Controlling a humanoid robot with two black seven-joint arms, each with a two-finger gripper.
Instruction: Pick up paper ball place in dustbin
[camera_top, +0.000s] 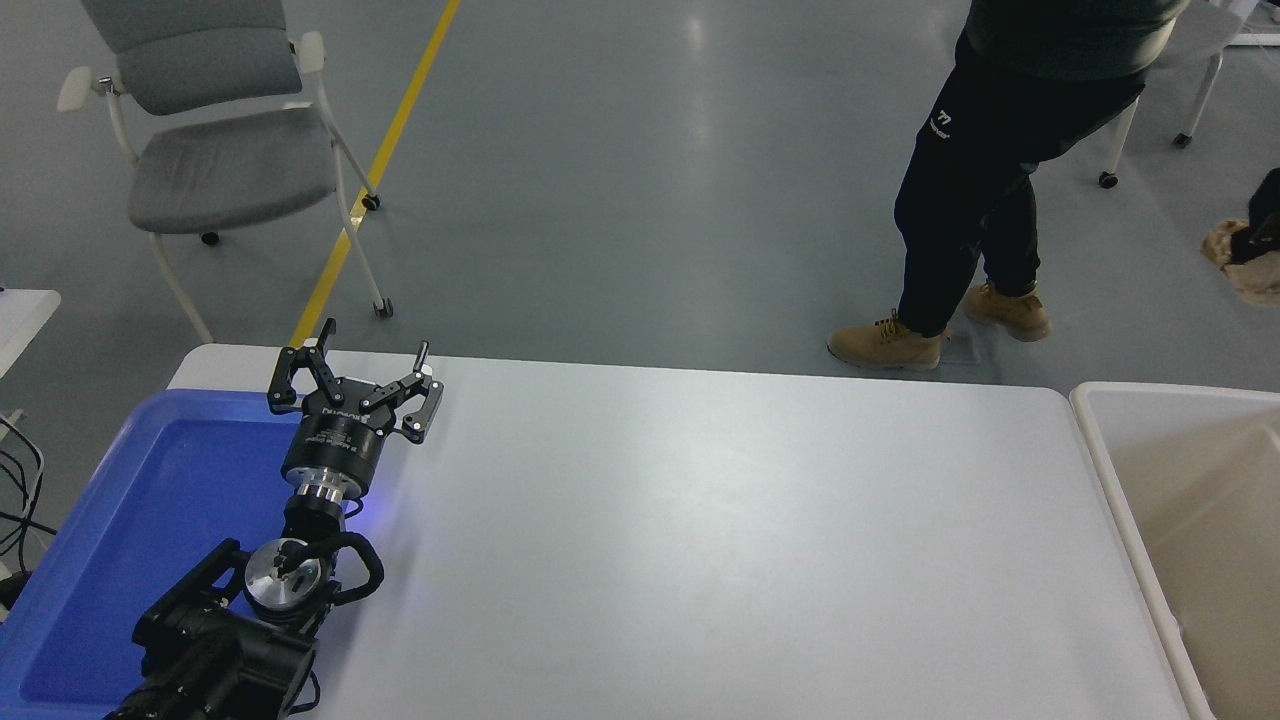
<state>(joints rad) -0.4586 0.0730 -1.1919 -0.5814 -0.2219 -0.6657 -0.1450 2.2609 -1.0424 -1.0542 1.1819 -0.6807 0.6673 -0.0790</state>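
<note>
The paper ball (1224, 244) is a tan crumpled wad high at the right edge of the picture, above and beyond the far end of the dustbin. My right gripper (1252, 240) is only partly in view there and is shut on the ball. The dustbin (1092, 424) is a cream tub with a white rim at the table's right end; what shows of its inside holds nothing. My left gripper (352, 378) is parked open at the lower left, by the blue tray.
A shallow blue tray (120, 520) lies at the table's left end under my left arm. A person (975, 190) in dark trousers and tan boots stands beyond the table's far edge. A grey chair (220, 150) stands at the top left.
</note>
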